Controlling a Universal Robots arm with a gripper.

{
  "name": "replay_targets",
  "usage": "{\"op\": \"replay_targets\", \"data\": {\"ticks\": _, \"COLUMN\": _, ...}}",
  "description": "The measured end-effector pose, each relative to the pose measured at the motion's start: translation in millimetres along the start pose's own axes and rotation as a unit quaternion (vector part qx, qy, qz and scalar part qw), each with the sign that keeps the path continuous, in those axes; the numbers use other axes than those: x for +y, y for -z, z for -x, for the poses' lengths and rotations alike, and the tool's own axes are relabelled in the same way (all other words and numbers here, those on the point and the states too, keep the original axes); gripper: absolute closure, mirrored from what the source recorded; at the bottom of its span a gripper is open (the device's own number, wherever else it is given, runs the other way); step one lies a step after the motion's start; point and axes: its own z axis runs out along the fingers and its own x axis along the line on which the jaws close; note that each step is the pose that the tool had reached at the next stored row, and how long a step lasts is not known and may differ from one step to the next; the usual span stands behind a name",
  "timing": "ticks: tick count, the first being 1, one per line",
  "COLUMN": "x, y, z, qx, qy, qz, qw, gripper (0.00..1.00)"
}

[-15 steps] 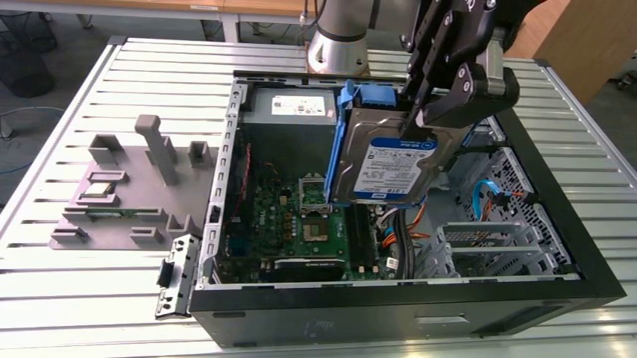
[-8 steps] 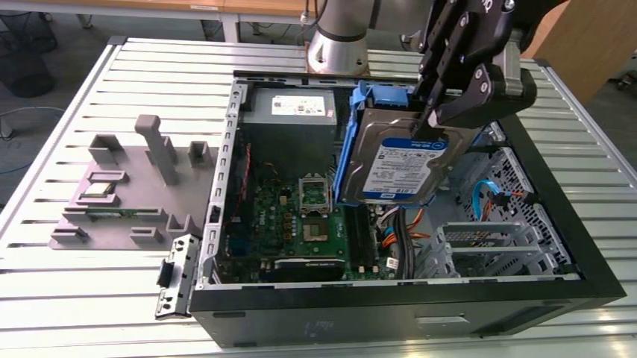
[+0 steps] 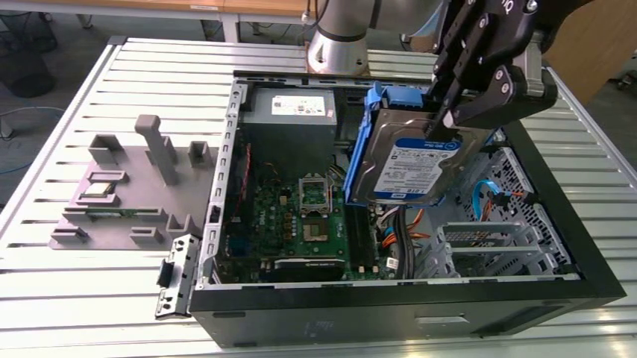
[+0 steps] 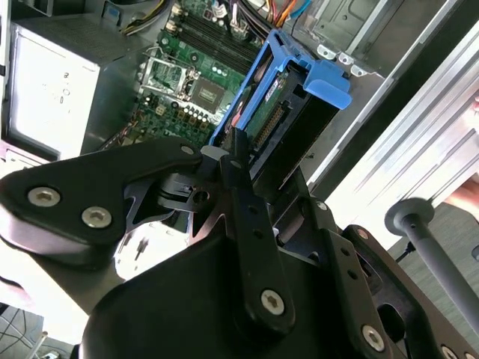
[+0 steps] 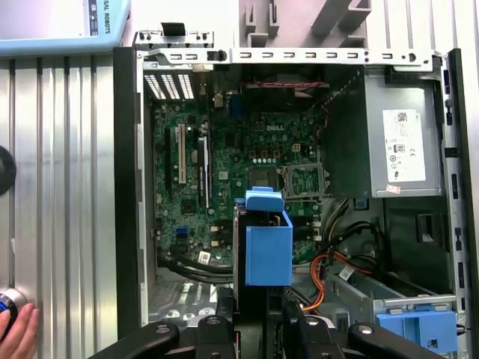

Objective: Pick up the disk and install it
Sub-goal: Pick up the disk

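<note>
The black tool pinches the flat silver blue-railed disk, picked up but not yet seated in the open black computer case below the tool.

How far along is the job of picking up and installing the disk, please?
Pick-up looks done: the gripper is shut on the disk and holds it in the air. In hand: the disk hangs tilted over the open computer case, above the motherboard. Left: the install itself, since the disk is not yet seated in any bay.
</note>
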Motion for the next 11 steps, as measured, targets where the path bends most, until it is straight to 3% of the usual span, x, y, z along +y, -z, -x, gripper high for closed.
{"op": "replay_targets", "data": {"ticks": 11, "x": -3.4, "y": 0.9, "z": -9.0, "qx": 0.0000, "qy": 0.000, "qz": 0.0000, "qw": 1.0000, "gripper": 0.65}}
